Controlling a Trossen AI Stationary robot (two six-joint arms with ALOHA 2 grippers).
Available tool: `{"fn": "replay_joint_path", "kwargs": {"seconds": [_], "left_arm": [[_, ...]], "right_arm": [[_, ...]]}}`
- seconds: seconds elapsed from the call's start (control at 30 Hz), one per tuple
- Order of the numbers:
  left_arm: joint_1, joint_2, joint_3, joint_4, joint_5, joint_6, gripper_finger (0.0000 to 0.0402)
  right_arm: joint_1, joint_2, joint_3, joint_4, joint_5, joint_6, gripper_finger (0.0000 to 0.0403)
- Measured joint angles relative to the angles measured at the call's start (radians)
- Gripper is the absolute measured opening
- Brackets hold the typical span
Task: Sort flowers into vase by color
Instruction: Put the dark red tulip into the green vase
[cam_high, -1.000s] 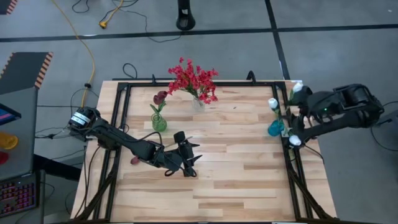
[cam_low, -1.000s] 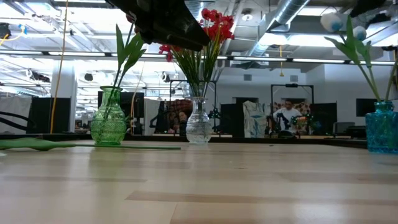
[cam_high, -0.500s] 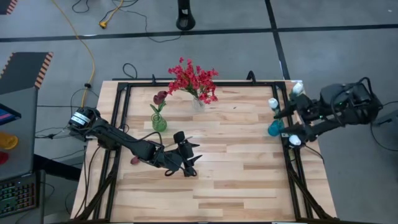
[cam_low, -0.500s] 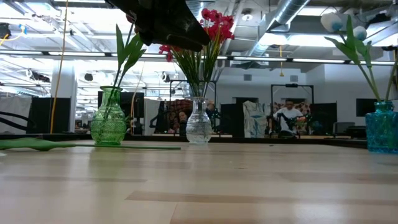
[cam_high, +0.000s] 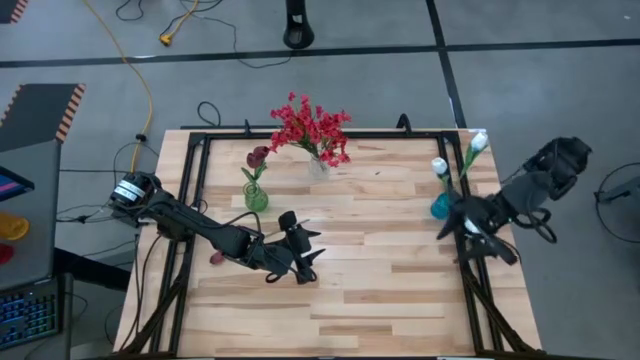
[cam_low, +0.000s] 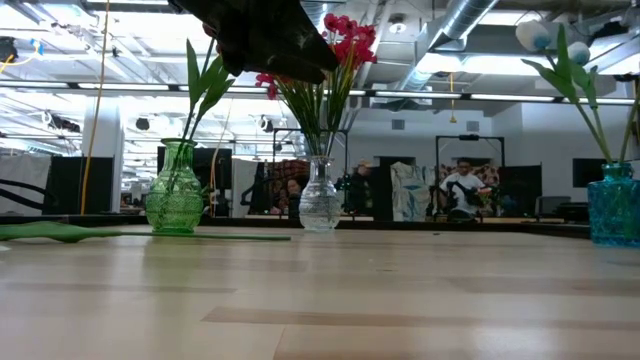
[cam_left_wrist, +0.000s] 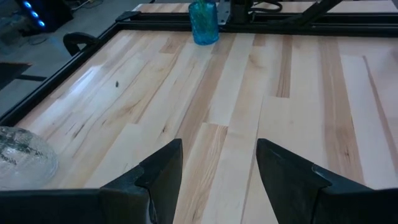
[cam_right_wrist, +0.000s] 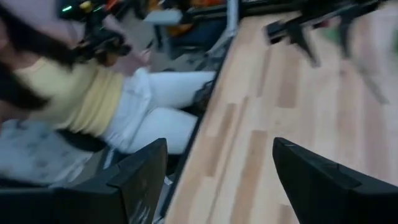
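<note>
Red sprays (cam_high: 310, 125) stand in a clear vase (cam_high: 318, 167) near the far edge. One maroon tulip (cam_high: 258, 156) stands in a green vase (cam_high: 256, 197). Three white tulips (cam_high: 438, 165) stand in a blue vase (cam_high: 443, 207) by the right edge. Another maroon flower (cam_high: 216, 258) lies flat on the table under my left arm; its stem (cam_low: 60, 232) shows in the low view. My left gripper (cam_high: 300, 250) hovers open over the table's middle left (cam_left_wrist: 219, 144). My right gripper (cam_high: 468, 232) is open (cam_right_wrist: 221, 142), just near-side of the blue vase at the right rail.
A black metal frame (cam_high: 200, 190) runs along the table's edges. Bare wood (cam_high: 380, 260) stretches between the two grippers and toward the near edge. A person (cam_right_wrist: 93, 93) sits beside the table in the right wrist view. A yellow cable (cam_high: 140, 80) lies on the floor.
My right gripper has swung from beside the white tulips toward the near edge and slightly up, turning about, and now sits at the right rail just near-side of the blue vase. The left arm and all the flowers have stayed where they were.
</note>
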Motion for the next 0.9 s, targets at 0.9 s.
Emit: {"fn": "replay_joint_path", "kwargs": {"seconds": [0.9], "left_arm": [[0.0,0.0,0.0,0.0,0.0,0.0,0.0194]], "right_arm": [[0.472,0.288,-0.002,0.013,0.406,0.379,0.0317]]}}
